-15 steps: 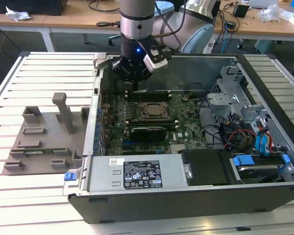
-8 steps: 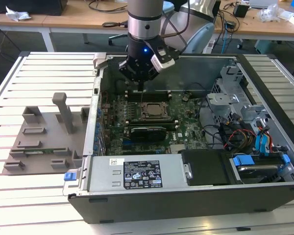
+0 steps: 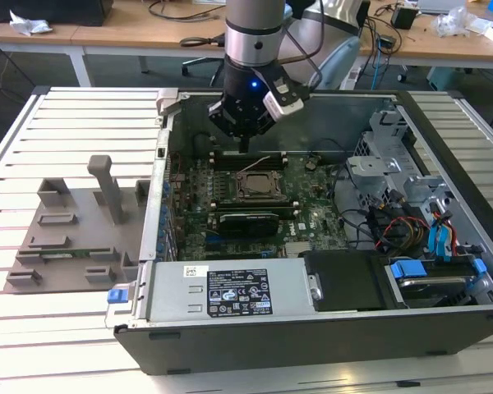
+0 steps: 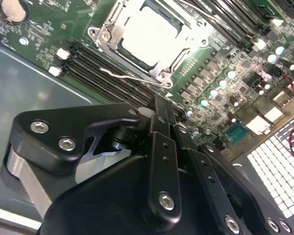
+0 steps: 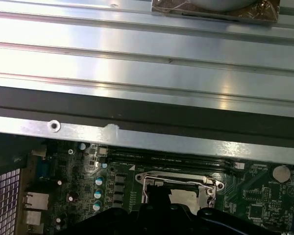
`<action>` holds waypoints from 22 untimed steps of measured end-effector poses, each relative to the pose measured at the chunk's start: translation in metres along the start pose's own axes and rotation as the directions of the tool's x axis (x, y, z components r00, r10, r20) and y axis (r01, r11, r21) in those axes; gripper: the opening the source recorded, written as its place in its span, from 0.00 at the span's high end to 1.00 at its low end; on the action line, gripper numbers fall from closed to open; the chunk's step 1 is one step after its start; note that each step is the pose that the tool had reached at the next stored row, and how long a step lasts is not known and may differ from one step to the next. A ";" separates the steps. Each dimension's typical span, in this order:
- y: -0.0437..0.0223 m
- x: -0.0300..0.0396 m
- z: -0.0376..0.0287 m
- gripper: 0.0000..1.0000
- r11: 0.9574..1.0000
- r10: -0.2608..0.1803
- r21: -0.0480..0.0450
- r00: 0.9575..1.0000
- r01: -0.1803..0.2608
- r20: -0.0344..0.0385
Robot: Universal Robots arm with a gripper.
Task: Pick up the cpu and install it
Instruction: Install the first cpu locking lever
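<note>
The cpu [image 3: 259, 185] lies flat in the motherboard socket inside the open computer case [image 3: 312, 336], its silvery top facing up. In the second wrist view the cpu [image 4: 149, 34] is a pale square inside the metal socket frame [image 4: 104, 35], with the wire lever [image 4: 130, 81] lying beside it. The first wrist view has the cpu [image 5: 186, 196] partly hidden behind my gripper. My gripper [image 3: 245, 146] hangs just above the memory slots beside the socket, on its far side in the exterior view. Its fingers [image 4: 161, 110] are pressed together with nothing between them.
A long black expansion card [image 3: 246, 220] lies just in front of the socket. A silver power supply [image 3: 230, 291] fills the case front, with drive cages and cables [image 3: 411, 205] at the exterior view's right. A grey parts fixture [image 3: 82, 230] sits on the slatted table at the left.
</note>
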State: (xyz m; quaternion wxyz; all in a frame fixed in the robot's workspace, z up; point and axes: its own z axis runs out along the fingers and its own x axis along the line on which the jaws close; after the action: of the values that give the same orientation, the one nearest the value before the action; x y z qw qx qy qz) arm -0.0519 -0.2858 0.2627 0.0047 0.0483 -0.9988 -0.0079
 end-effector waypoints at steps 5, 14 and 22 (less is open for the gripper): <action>-0.0005 -0.0057 0.0000 0.89 1.000 0.000 0.000 1.000 0.000 0.000; -0.0008 -0.0071 0.0024 0.89 1.000 0.000 -0.001 1.000 0.000 0.000; -0.0009 -0.0075 0.0109 0.89 1.000 0.000 -0.007 1.000 0.000 0.001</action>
State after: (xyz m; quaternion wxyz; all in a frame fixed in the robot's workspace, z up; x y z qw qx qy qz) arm -0.0445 -0.2858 0.2517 0.0045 0.0483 -0.9988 -0.0114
